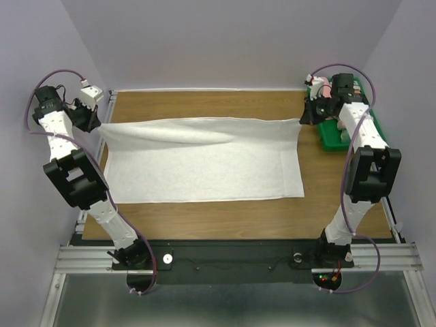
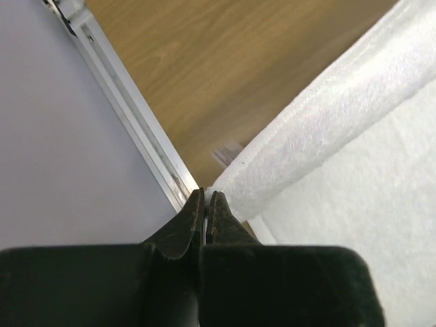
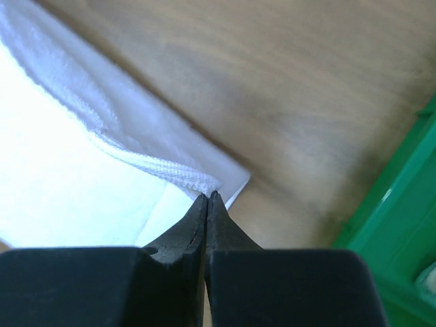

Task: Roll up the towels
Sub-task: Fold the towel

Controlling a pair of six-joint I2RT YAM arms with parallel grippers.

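A white towel (image 1: 204, 160) lies spread across the wooden table, its far edge lifted and folded toward the front. My left gripper (image 1: 94, 122) is shut on the towel's far left corner; in the left wrist view the gripper (image 2: 208, 194) pinches the folded towel edge (image 2: 327, 116). My right gripper (image 1: 304, 116) is shut on the far right corner; in the right wrist view the gripper (image 3: 208, 196) clamps the towel's hemmed corner (image 3: 184, 177) well above the table.
A green bin (image 1: 340, 133) with items stands at the far right, also showing in the right wrist view (image 3: 402, 225). A metal rail (image 2: 129, 109) runs along the table's left edge beside the wall. Bare wood (image 1: 204, 218) lies in front of the towel.
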